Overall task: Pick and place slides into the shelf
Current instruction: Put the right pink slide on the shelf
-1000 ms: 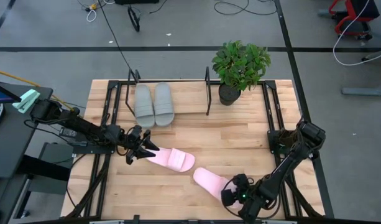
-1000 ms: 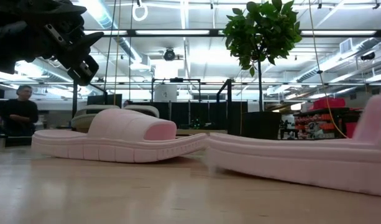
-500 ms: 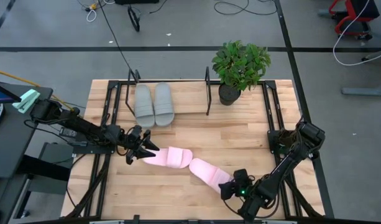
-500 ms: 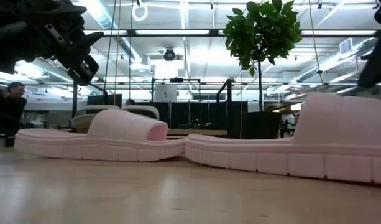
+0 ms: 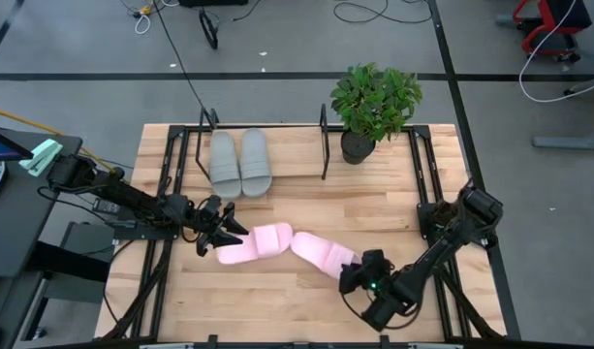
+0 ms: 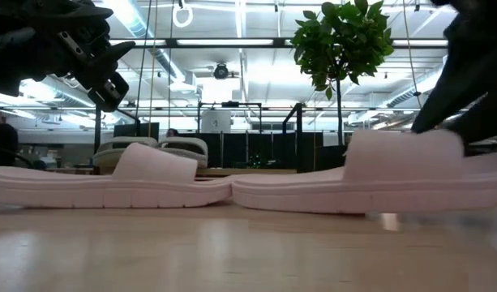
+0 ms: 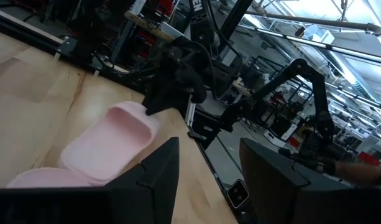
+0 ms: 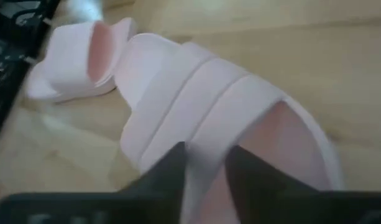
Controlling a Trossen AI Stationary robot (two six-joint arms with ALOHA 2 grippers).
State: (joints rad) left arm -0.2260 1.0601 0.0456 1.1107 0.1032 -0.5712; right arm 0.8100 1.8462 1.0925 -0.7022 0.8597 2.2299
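Note:
Two grey slides (image 5: 239,163) lie side by side on the shelf (image 5: 297,155) at the table's far side. Two pale pink slides lie soles down on the table, meeting end to end (image 6: 232,188): the left one (image 5: 256,242) and the right one (image 5: 321,254). My left gripper (image 5: 227,233) hangs open above the left slide's outer end, clear of it in the low view (image 6: 110,81). My right gripper (image 5: 358,274) is at the right slide's toe end, closing on it. My right gripper is closing on the toe-side edge of the right pink slide's ribbed strap (image 8: 206,158), a strip of pink showing between the two fingers (image 8: 171,171). The fingers slant down from the table's near right. The slide lies flat on its sole.
A green plant in a black pot (image 5: 374,102) stands at the shelf's right end. Black frame rails run along the table's left (image 5: 166,194) and right (image 5: 427,184) sides. Bare wood (image 5: 374,208) lies between the shelf and the pink slides.
My right gripper has moved toward the table's far left, sliding the right pink slide along the table until its heel met the left pink slide. The left slide has turned: its right end swung toward the far edge, its left end toward the near edge.

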